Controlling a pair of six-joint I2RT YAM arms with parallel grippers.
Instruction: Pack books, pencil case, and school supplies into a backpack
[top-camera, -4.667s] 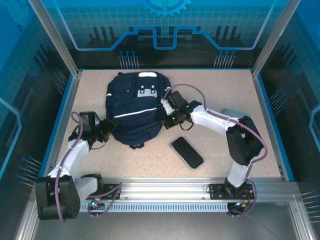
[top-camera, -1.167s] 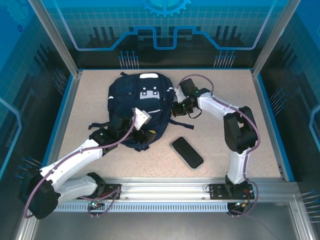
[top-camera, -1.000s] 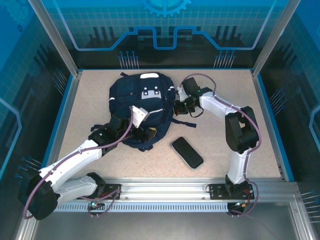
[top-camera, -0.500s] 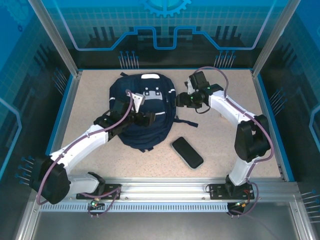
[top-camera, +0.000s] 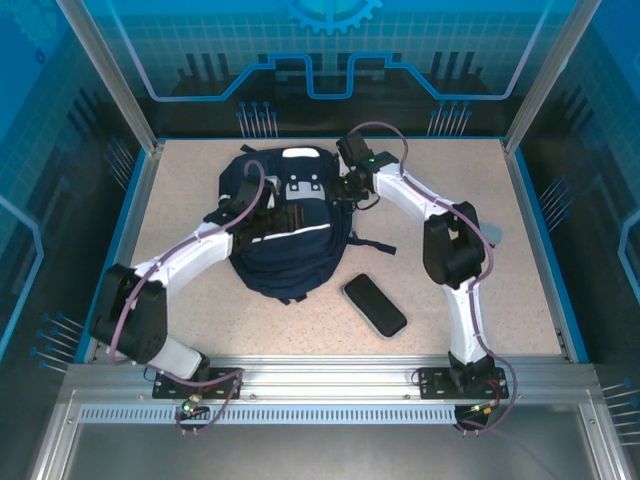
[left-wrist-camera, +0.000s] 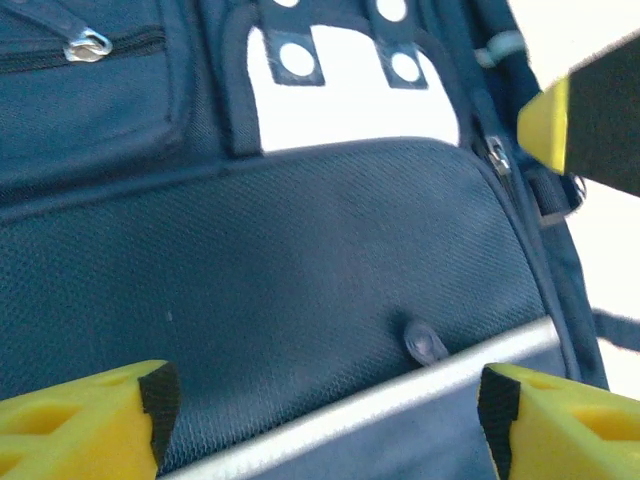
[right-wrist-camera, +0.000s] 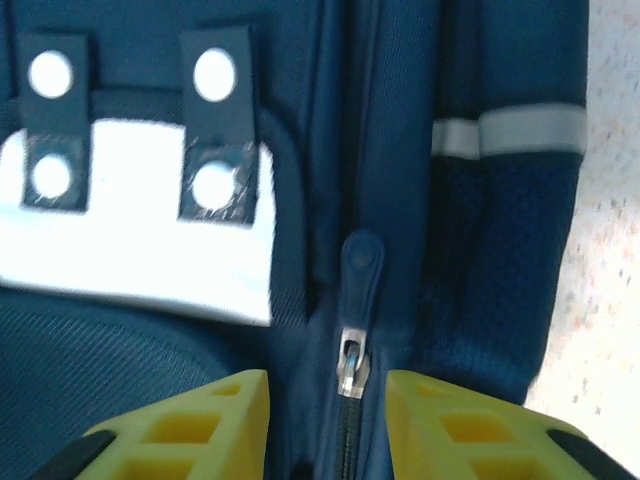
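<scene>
One large navy-blue fabric backpack (top-camera: 285, 240) lies flat in the middle of the speckled worktop (top-camera: 180, 190). A single flat black rounded case (top-camera: 375, 305) sits apart, near its lower right. The left hand (left-wrist-camera: 320, 425) is over the backpack's front panel, its two yellow fingers spread wide. The right hand (right-wrist-camera: 327, 420) is at the bag's upper right edge, fingers apart either side of one metal zipper pull (right-wrist-camera: 350, 365), not gripping it.

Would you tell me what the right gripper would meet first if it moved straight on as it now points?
Probably the small metal zipper pull of the large navy-blue fabric backpack, lying just ahead between the open fingers of the right gripper, though depth is unclear.
</scene>
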